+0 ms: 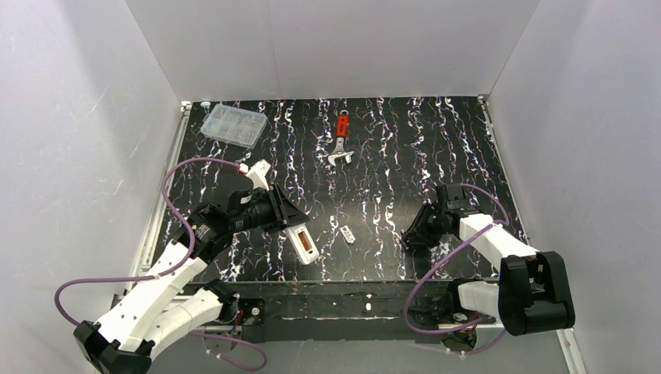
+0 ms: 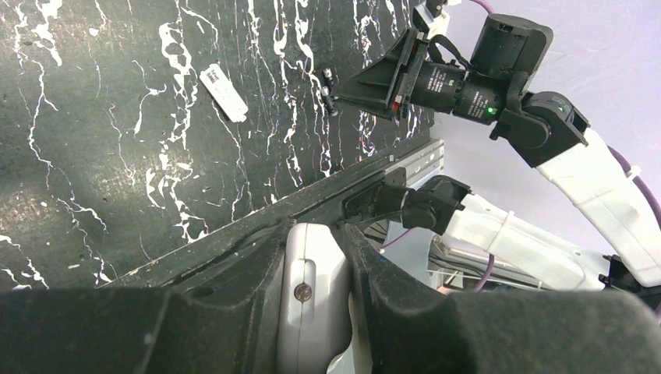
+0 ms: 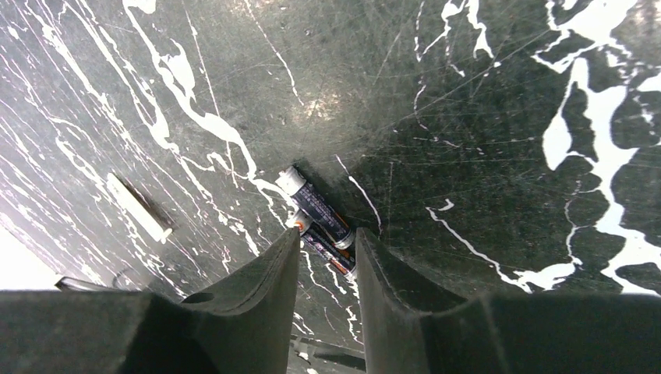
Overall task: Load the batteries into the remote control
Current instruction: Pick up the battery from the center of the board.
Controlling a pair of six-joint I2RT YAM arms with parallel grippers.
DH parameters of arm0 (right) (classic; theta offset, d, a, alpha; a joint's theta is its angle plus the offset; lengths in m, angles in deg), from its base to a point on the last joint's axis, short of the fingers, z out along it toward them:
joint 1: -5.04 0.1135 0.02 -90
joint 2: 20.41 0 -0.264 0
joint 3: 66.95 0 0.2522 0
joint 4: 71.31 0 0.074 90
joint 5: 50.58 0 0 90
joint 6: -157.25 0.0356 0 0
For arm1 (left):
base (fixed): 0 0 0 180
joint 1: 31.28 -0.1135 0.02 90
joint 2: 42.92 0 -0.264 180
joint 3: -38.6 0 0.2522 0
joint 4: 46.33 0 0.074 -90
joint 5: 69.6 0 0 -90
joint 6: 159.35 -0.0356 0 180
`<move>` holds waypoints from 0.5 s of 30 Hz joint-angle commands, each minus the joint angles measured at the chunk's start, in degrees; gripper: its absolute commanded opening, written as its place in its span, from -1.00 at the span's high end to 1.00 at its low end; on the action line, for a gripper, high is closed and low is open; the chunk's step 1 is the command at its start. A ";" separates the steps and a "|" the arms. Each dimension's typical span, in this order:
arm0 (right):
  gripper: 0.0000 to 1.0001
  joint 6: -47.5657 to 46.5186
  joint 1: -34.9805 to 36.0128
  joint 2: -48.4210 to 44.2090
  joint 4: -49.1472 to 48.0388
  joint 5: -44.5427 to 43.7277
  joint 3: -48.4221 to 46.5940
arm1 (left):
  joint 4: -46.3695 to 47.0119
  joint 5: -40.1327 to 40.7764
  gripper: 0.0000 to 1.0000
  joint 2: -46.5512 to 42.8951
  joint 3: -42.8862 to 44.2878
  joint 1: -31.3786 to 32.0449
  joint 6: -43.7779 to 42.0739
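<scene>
From above, one black tabletop with white marble-like veins point(image 1: 405, 148) carries the whole scene, with two white-and-black arms at its near edge. The left gripper point(image 1: 290, 222) is clamped on the slim white rectangular remote control point(image 1: 303, 244). The remote slants toward the near edge with its back up, showing a reddish recess. Just to its right, apart from it, lies one much smaller loose white rectangular piece point(image 1: 348, 234). One clear plastic compartment box point(image 1: 232, 125) sits at the far left corner, and one red-handled metal wrench point(image 1: 341, 140) lies near the far middle. The right gripper point(image 1: 409, 238) points down at the tabletop on the right, well apart from the remote. No writing can be read here.

In the left wrist view, the two dark fingers press on either side of the remote's white body. The small white piece shows faint marks too small to read.

In the right wrist view, two small dark cylindrical batteries point(image 3: 316, 209) lie side by side and touching on the tabletop. The nearer one runs slantwise between the two fingertips point(image 3: 273, 273), which stand narrowly apart. Whether they pinch it or only straddle it cannot be told. The batteries' label print is too small to read.
</scene>
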 commanded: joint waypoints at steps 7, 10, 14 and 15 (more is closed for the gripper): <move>0.25 1.12 2.42 1.86 -2.75 0.80 0.09 | 0.08 -1.36 1.00 -0.74 -0.50 -0.32 0.24; 0.28 1.53 3.55 2.81 -3.34 0.88 -0.17 | -0.03 -1.25 1.00 -0.75 -0.57 -0.33 0.24; 0.29 2.51 6.13 4.37 -4.50 0.55 -0.82 | 0.17 -1.22 1.00 -0.65 -0.60 -0.32 0.35; 0.30 2.87 6.76 5.06 -4.78 0.57 -1.13 | 0.18 -1.22 1.00 -0.63 -0.61 -0.31 0.36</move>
